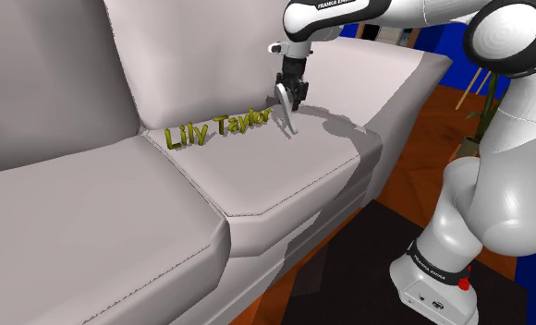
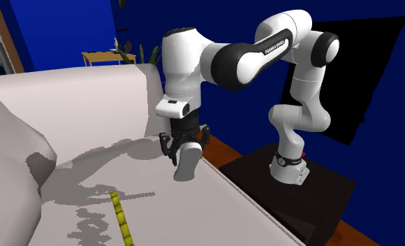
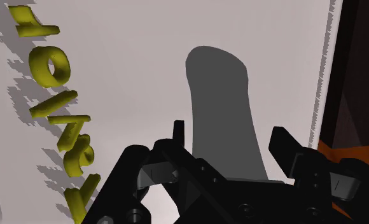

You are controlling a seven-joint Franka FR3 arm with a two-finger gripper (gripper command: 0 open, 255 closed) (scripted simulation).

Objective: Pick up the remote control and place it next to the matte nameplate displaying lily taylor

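A pale grey, elongated remote control (image 1: 286, 111) is upright between my gripper's black fingers, which are open with a gap on each side of it. Its lower tip is close over the sofa seat; I cannot tell whether it touches. The nameplate (image 1: 217, 127), olive-yellow raised letters reading Lily Taylor, stands on the seat just to the shoulder view's left of the remote. In the second exterior view the remote (image 2: 187, 161) is below the gripper (image 2: 184, 142), with the nameplate (image 2: 122, 220) edge-on nearer the camera. In the wrist view the remote (image 3: 220, 102) runs out from the gripper (image 3: 231, 156) beside the letters (image 3: 56, 102).
The light grey sofa seat (image 1: 285, 175) ends at an edge toward the stand, with the backrest (image 1: 192, 55) behind the nameplate and an armrest (image 1: 386, 83) beyond. Wooden floor and a dark mat (image 1: 368, 268) lie below. A small table (image 2: 109, 57) stands far back.
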